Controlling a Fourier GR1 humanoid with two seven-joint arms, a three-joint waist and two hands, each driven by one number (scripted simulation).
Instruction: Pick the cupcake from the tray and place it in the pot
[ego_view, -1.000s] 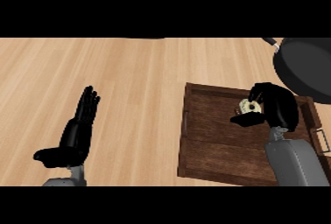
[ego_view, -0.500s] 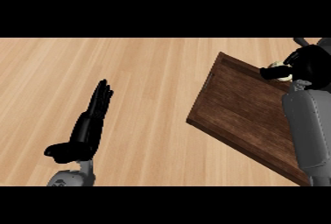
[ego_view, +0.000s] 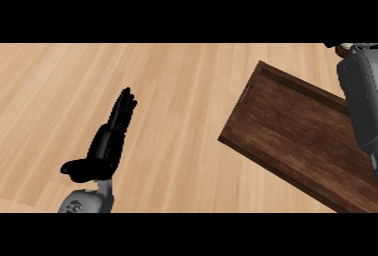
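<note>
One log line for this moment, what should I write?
left robot hand: open, at rest | right forearm: over tray's right part | tray: bare where visible

Dark wooden tray (ego_view: 295, 135), raised rim, lies flat on the counter (ego_view: 177, 85) at right, skewed diagonally. Pale cupcake (ego_view: 344, 48) barely shows at the upper right edge.

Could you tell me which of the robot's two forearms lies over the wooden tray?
The right forearm, at the view's right edge, crosses the tray. The left hand rests open over the counter, apart from it.
</note>
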